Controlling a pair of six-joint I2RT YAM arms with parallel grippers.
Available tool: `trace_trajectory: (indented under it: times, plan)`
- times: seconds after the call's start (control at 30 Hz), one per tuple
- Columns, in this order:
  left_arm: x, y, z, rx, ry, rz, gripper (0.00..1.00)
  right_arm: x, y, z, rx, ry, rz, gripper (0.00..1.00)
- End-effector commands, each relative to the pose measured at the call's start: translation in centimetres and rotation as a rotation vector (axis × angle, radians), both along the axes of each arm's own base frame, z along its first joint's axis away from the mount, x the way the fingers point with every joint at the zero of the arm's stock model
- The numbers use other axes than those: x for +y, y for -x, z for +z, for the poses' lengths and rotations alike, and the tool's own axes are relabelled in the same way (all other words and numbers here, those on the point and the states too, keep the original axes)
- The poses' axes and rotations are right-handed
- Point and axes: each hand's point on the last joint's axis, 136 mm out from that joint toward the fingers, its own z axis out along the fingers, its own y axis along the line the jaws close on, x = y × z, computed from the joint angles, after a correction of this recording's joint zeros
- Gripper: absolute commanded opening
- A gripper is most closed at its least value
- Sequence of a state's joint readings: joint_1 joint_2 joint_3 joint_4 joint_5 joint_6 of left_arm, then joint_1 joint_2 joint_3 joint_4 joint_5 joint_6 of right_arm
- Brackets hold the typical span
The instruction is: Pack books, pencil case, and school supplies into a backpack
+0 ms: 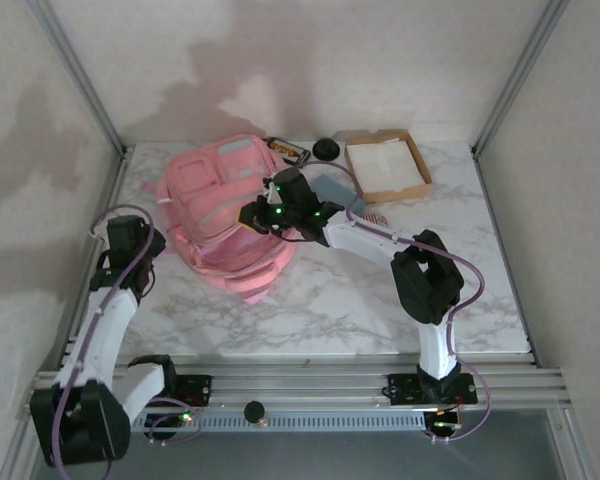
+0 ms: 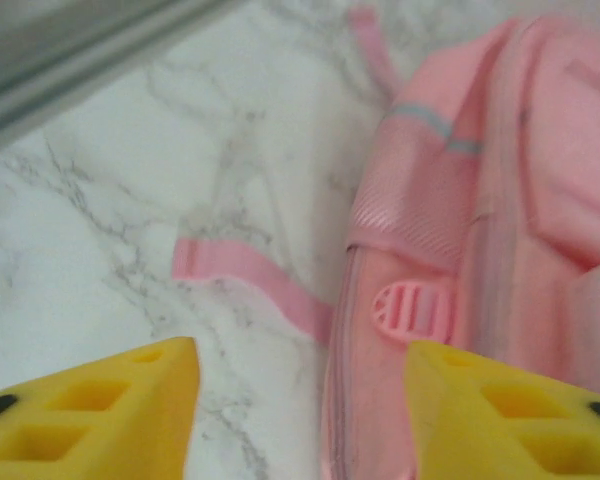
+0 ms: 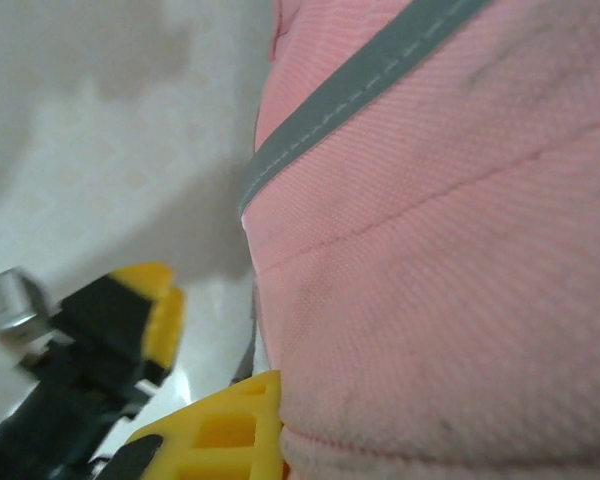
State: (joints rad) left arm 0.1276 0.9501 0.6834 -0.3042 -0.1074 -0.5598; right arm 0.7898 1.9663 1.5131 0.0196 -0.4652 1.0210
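Marble table (image 1: 360,290), white booth walls. Pink backpack (image 1: 215,215) left of centre, long axis roughly 12-to-6. I read right gripper (image 1: 260,214) as pinched shut on its 3 o'clock rim. My left gripper (image 2: 300,355): fingers apart, empty; backpack side at its 2 o'clock, just beside. Right arm nearer.
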Motion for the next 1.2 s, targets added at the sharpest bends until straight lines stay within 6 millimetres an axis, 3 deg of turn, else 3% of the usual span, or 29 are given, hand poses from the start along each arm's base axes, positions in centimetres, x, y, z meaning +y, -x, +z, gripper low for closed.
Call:
trace_trajectory:
  times: [0.0, 0.23, 0.37, 0.53, 0.63, 0.73, 0.83, 0.93, 1.1, 1.17]
  plan:
    - [-1.5, 1.7, 0.6, -0.007, -0.046, -0.031, 0.61, -0.7, -1.2, 3.3, -0.093, -0.013, 0.028, 0.0]
    - [-11.1, 0.6, 0.5, -0.128, -0.084, -0.44, 0.64, -1.4, -1.5, 4.8, -0.125, 0.003, 0.071, 0.0]
    - [-13.1, -0.6, 1.2, -0.159, -0.187, -0.468, 0.68, -1.6, -1.2, 5.5, -0.141, 0.005, 0.083, 0.0]
    - [-18.2, -2.4, 2.4, -0.159, -0.438, -0.616, 0.73, -1.6, -1.4, 5.5, -0.141, 0.0, 0.091, 0.0]
    - [-19.1, -3.3, 1.7, -0.156, -0.523, -0.642, 0.75, -1.5, -1.7, 5.7, -0.143, -0.002, 0.093, 0.0]
    - [-18.3, -4.1, 0.4, -0.113, -0.606, -0.617, 0.76, -1.5, -1.9, 6.1, -0.147, -0.01, 0.091, 0.0]
    - [-16.9, -5.3, 0.6, -0.103, -0.63, -0.546, 0.75, -1.6, -1.9, 6.3, -0.15, -0.011, 0.089, 0.0]
    - [-16.8, -6.7, 1.1, -0.146, -0.599, -0.554, 0.63, -1.7, -1.9, 6.1, -0.152, -0.002, 0.091, 0.02]
    - [-17.8, -7.8, 0.9, -0.131, -0.61, -0.613, 0.23, -2.1, -2.4, 6.0, -0.169, 0.006, 0.073, 0.09]
    - [-18.0, -8.2, 0.7, -0.12, -0.606, -0.641, 0.09, -2.2, -2.5, 6.4, -0.198, 0.017, 0.074, 0.19]
